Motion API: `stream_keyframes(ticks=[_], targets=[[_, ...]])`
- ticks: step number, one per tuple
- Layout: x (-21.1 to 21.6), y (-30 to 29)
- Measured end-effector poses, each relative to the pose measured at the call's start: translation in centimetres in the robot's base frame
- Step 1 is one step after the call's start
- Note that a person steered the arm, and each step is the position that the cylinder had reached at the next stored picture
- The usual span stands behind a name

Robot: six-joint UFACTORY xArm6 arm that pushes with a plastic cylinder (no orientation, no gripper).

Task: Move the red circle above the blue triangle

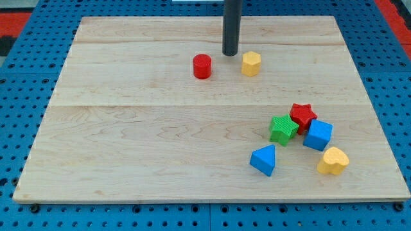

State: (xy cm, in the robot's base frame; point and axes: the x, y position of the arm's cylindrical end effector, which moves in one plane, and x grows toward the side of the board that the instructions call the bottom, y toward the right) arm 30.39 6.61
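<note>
Rod and nothing else, with no jaws to open and nothing held, my tip (230, 54) sits between the small red cylinder block (202, 66) and yellow hexagon block (251, 63), far up-left of the blue triangular block (264, 159).

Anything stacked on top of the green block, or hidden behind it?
Nothing sits on the green star block. The red star block touches its far right side, partly covered by it. The blue cube lies right. My tip is far off, near the red circle.
</note>
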Motion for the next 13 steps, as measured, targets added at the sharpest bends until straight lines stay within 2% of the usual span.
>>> stream_keyframes(ticks=[1, 2, 3, 4, 5, 6, 7, 8, 9, 10, 11, 13], targets=[[5.4, 5.0], [11.2, 7.3], [7.7, 6.8], [-2.1, 4.9], [-9.7, -2.5], [-11.0, -8.2], [-10.2, -16.5], [-5.3, -15.8], [4.3, -7.3], [7.1, 0.4], [12.4, 1.8], [6.4, 2.1]])
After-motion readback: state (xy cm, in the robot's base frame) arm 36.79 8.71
